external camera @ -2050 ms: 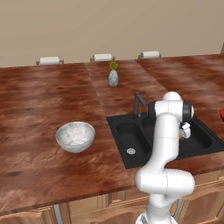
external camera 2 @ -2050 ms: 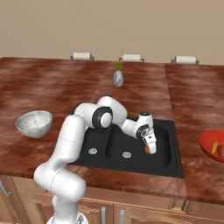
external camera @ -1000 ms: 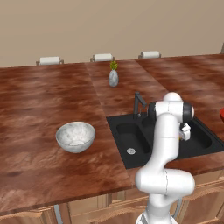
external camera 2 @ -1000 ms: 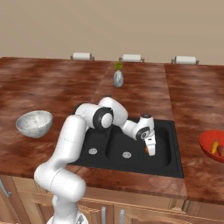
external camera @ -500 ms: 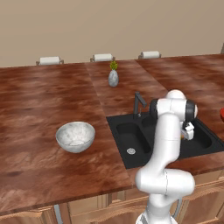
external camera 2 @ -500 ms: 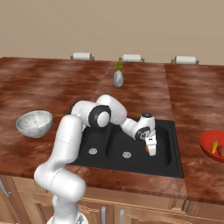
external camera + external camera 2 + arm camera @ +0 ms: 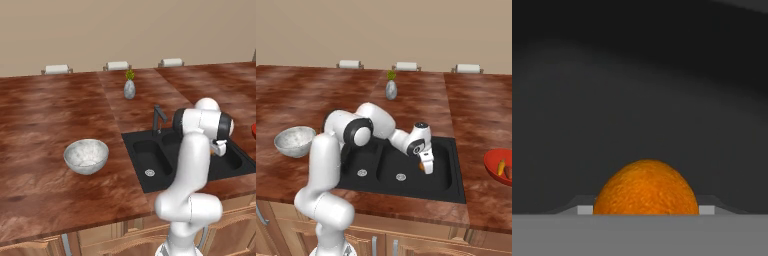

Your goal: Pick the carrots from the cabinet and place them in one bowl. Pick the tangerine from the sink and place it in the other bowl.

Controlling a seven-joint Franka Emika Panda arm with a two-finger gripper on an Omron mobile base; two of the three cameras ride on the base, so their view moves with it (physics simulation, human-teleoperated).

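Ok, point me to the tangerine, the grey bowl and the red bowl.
tangerine (image 7: 646, 189): hand view, middle of its orange skin.
grey bowl (image 7: 86, 161): left base view, front outer wall.
red bowl (image 7: 491, 165): right base view, left inner wall.

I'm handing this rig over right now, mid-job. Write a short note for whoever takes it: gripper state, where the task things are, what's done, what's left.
Gripper: down in the right basin of the sink, shut on the tangerine, which sits between the finger tips.
Carrots: both lie in the red bowl on the counter right of the sink. Done.
Whitish-grey bowl: on the counter left of the sink, nothing in it.
Left: lift the tangerine out, carry it across the sink, and set it in the whitish-grey bowl.
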